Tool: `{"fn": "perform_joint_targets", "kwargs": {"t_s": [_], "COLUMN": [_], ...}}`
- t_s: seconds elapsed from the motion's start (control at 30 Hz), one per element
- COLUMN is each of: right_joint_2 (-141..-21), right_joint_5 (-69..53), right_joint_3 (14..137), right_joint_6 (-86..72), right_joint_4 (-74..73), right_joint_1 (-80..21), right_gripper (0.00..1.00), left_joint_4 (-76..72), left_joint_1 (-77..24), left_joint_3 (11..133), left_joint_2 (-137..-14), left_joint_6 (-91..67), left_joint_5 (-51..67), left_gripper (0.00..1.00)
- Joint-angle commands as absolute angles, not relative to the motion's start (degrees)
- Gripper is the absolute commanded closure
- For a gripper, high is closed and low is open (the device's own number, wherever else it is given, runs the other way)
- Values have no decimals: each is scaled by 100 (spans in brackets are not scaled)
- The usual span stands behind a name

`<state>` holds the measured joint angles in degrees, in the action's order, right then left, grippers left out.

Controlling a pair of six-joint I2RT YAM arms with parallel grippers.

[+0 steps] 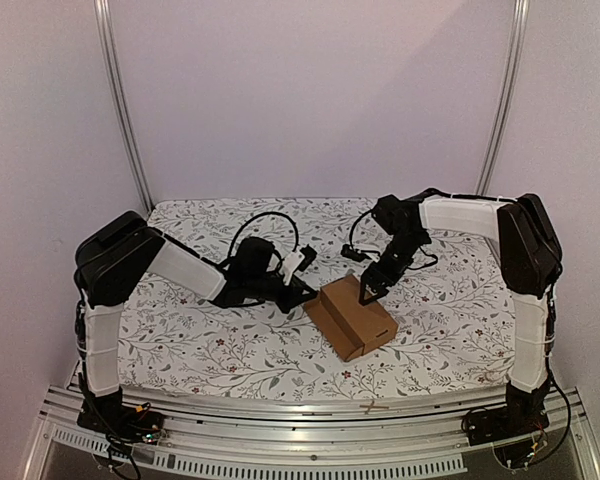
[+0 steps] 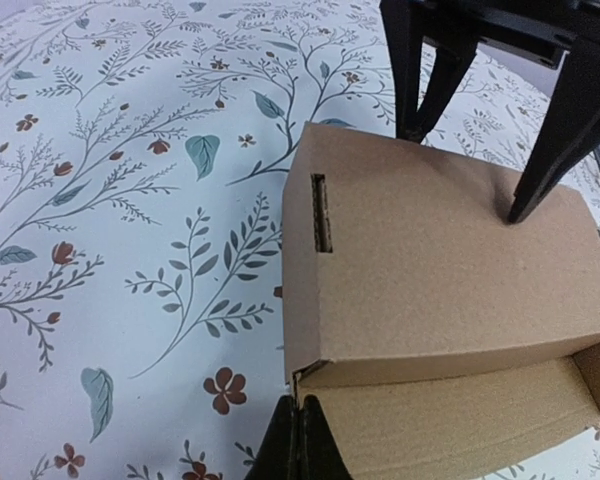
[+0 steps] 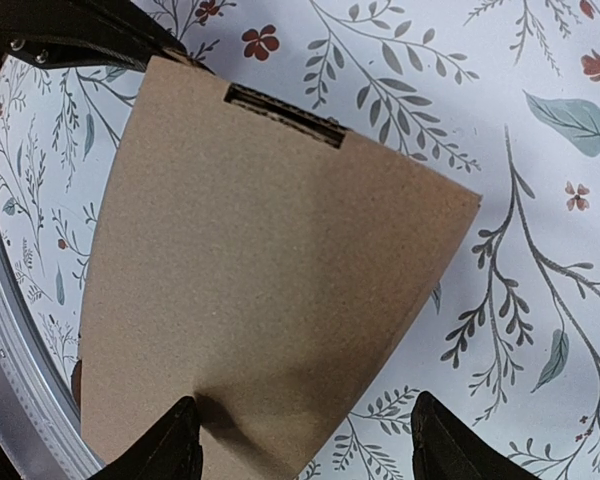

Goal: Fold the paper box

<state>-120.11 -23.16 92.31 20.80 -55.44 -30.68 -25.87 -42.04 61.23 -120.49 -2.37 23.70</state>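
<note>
A flowered cloth covers the table, and both arms reach in over its middle, the left arm low from the left side and the right arm bent down from the right. Between them lies the paper box, already a closed-sided brown carton lying flat on the cloth a little right of centre, its near end open and showing the inside. The right gripper stands over the box with its jaws spread wide: one fingertip is down on the top panel, the other sits past the box's edge, over the cloth, and nothing is clasped between them. The left gripper is at the box's left corner, its fingers pressed together with no gap; they seem to touch the corner, though the wrist view is too tight to be sure. A narrow slot is cut in the top panel along one edge.
</note>
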Motion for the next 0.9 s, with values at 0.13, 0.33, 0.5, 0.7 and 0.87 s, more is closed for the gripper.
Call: {"fn": "perform_joint_targets", "kwargs": {"t_s": [0.13,0.33,0.5,0.7,0.87], "right_joint_2": [-12268,-12296,-12339,-12349,-12286], "right_joint_5": [-2140,-2140,-2144,-2176,-2267], "right_joint_3": [9299,9316,9325,9326,9253], "right_joint_6": [2065,2065,2074,2166,2414], "right_joint_4": [-5559,-5568,-5580,-5657,-5686], "right_joint_1": [-3023,-3021,-3022,-3022,-3080], "right_gripper": [30,30,30,30,30], "left_joint_4": [-2648,-2845,-2990,-2781,-2271], "left_joint_1": [-4518,-4649,-4731,-4764,-4748], "left_joint_3": [6036,5871,5801,5994,6369], "left_joint_2": [-11820,-11729,-11719,-11809,-11842], "left_joint_6": [206,374,475,319,22], "left_joint_5": [2264,2199,2183,1962,1744], "left_gripper": [100,100,100,100,100]}}
